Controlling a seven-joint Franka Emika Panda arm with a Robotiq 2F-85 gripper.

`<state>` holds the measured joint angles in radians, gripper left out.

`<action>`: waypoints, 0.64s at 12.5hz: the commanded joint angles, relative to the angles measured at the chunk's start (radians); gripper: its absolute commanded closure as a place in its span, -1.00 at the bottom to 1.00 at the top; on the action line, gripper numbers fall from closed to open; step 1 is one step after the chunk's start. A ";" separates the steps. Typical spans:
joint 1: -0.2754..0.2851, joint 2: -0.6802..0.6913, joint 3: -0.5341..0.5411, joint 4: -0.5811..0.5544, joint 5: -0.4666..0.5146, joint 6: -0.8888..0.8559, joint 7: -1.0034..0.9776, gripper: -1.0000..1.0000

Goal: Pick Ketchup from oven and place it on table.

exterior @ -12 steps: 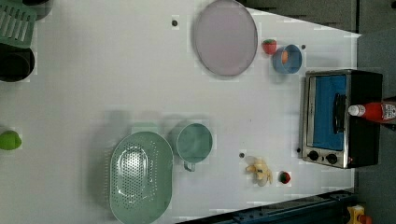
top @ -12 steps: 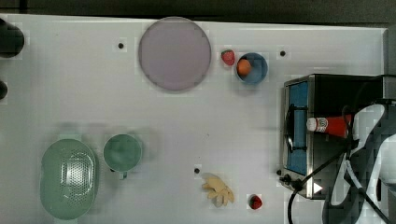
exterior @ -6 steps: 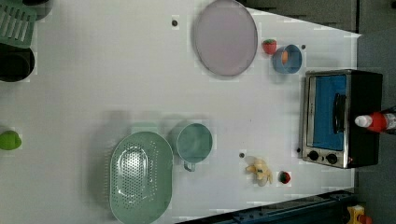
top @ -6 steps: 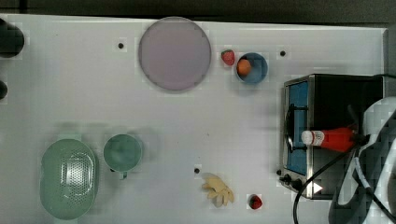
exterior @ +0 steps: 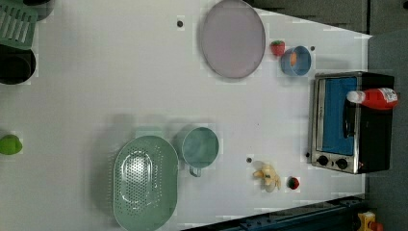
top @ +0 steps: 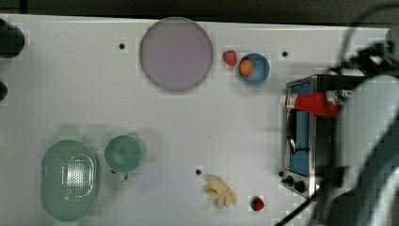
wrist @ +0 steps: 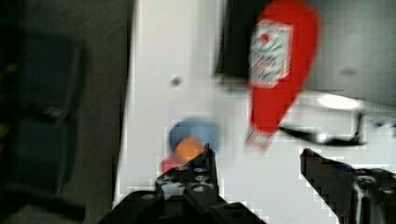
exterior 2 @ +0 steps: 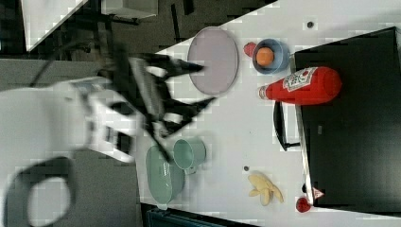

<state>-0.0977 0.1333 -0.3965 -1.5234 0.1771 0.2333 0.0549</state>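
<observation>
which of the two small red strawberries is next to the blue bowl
The small red strawberry between the round lilac plate and the blue bowl holding an orange ball. The other strawberry lies beside the yellow banana peel, near the oven's knobs.

The white robot arm (top: 371, 141) smears across the top view's right, covering the back of the black-topped toaster oven (top: 301, 136) and the base of the red plastic ketchup squeeze bottle (top: 313, 101). In the wrist view that bottle is blurred and its label unreadable, and the black gripper (wrist: 259, 161) is cut off by the frame's edge
</observation>
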 commanded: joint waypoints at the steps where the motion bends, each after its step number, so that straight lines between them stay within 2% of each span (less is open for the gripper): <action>1: 0.093 0.044 0.089 -0.015 -0.019 -0.045 -0.033 -0.27; 4: 0.137 0.044 0.231 -0.076 -0.025 -0.044 -0.033 -0.26; 6: 0.153 0.044 0.253 -0.157 -0.060 -0.023 -0.031 -0.27; 8: 0.163 0.044 0.257 -0.299 -0.115 0.111 -0.031 -0.27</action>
<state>0.0807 0.2230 -0.1405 -1.7715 0.0762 0.2844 0.0546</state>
